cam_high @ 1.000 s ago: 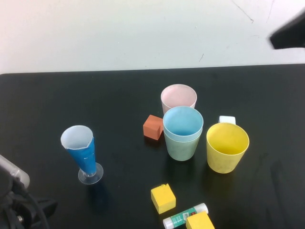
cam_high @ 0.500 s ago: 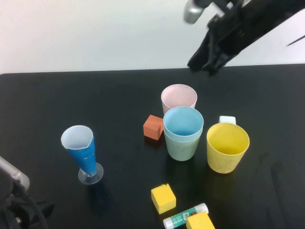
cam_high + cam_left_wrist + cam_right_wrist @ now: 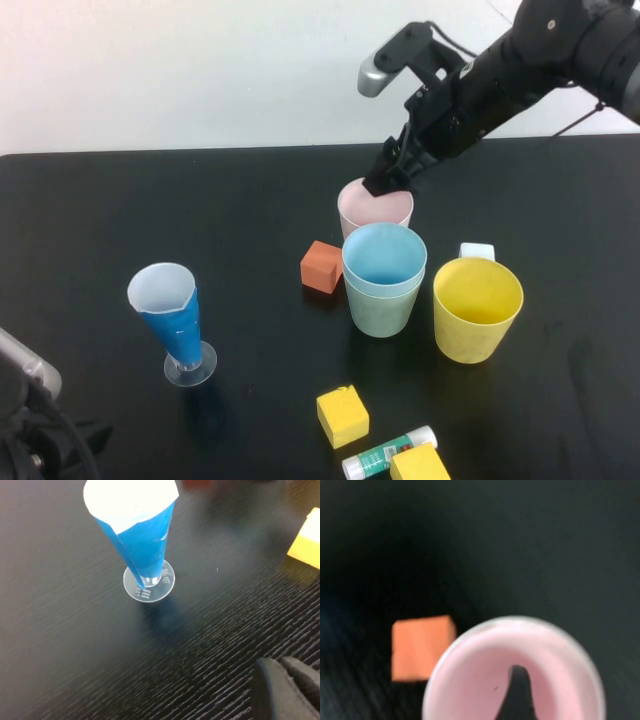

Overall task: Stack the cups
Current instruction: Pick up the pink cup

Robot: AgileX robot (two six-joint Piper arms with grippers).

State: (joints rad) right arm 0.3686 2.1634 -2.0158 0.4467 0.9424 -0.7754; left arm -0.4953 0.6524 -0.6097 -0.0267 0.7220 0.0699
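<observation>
The pale pink cup (image 3: 375,207) stands upright at the back of the group. My right gripper (image 3: 386,182) hangs over its far rim, open. In the right wrist view one finger (image 3: 518,692) reaches inside the pink cup (image 3: 555,665); the other finger is out of view. The light blue cup (image 3: 384,260) sits nested in the sage green cup (image 3: 382,312). The yellow cup (image 3: 477,310) stands alone to their right. My left gripper (image 3: 292,690) is shut and empty, low at the near left, close to the cone glass (image 3: 135,535).
The blue-and-white cone glass (image 3: 172,322) stands at the left. An orange-red block (image 3: 321,266) lies left of the cups and also shows in the right wrist view (image 3: 421,647). Two yellow blocks (image 3: 342,415) and a glue stick (image 3: 390,452) lie near the front. A small white object (image 3: 477,250) lies behind the yellow cup.
My right arm has swung in from the upper right and come down to the pink cup's rim. The cups and my left arm have not moved.
</observation>
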